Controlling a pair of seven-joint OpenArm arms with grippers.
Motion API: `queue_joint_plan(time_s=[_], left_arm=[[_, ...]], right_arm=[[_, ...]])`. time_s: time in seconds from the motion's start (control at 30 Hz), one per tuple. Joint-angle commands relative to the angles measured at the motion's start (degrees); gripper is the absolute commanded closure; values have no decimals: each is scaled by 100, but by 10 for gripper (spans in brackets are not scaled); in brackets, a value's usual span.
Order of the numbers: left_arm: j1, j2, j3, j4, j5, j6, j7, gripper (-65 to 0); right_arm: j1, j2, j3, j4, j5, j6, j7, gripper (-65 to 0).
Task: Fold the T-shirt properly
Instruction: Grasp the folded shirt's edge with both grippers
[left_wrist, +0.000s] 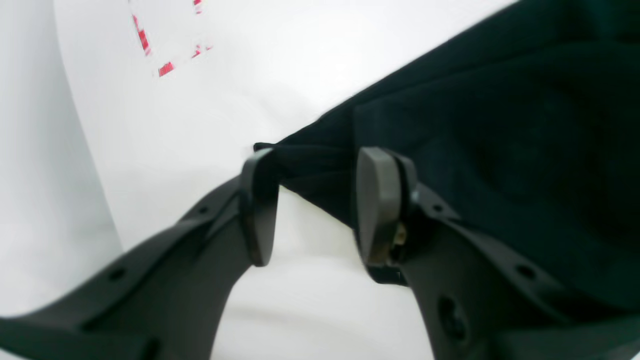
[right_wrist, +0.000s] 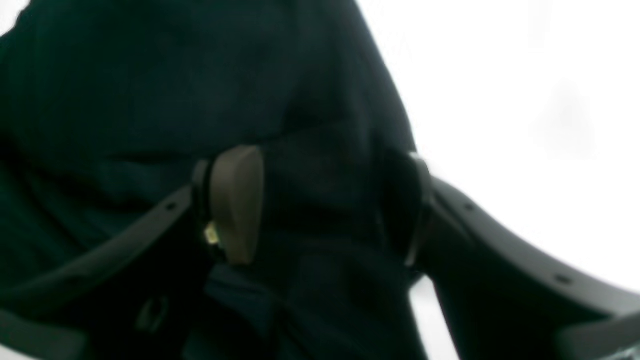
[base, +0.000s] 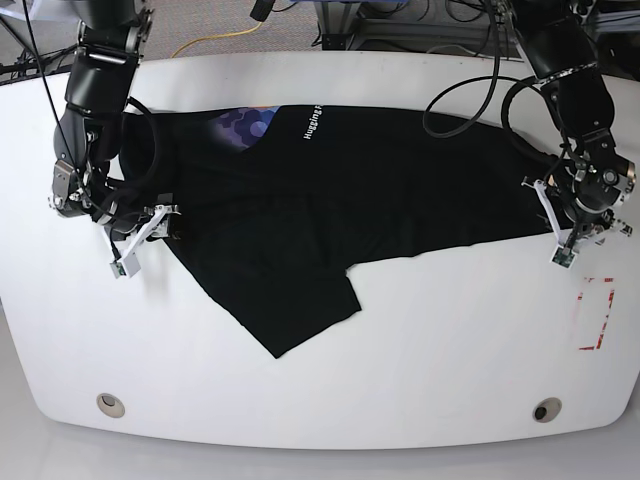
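The black T-shirt (base: 330, 200) lies spread across the white table (base: 420, 340). Part of its blue-purple print (base: 240, 125) and white text (base: 305, 120) show at the far edge, and one flap points toward the front (base: 300, 310). My left gripper (base: 548, 215) is at the shirt's right end. In the left wrist view it (left_wrist: 317, 207) is open, with a cloth corner (left_wrist: 300, 170) between the jaws. My right gripper (base: 168, 224) is at the shirt's left end. In the right wrist view it (right_wrist: 322, 207) is open over black cloth (right_wrist: 310, 180) that fills the gap.
Red tape marks (base: 597, 315) sit on the table at the right, also seen in the left wrist view (left_wrist: 150, 45). Two round holes (base: 110, 404) (base: 545, 410) lie near the front edge. Cables (base: 230, 35) run behind the table.
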Motion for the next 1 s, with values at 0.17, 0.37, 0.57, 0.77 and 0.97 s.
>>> queue_joint_plan(time_s=[0.17,0.37,0.57,0.77,0.97], left_arm=[[-71,-82,-18,117,5,14,-66,-233],[-71,-82,-18,117,5,14,-66,-233],[-71,-82,-18,109,5,14,-66,-233],[-71,-82,-18,91,5,14,-66,-233],[-71,-65,-18,100,5,14,-66,-233]], right_arm=[[100,15,34,117,94,25,95,-363],[21,-29,34,117,94,17,95,-363],[-23,-29,34,117,94,17,95,-308],[-58,-29,34,117,103,25,104,-86],[-67,-29,34,222,129,25,104,0]])
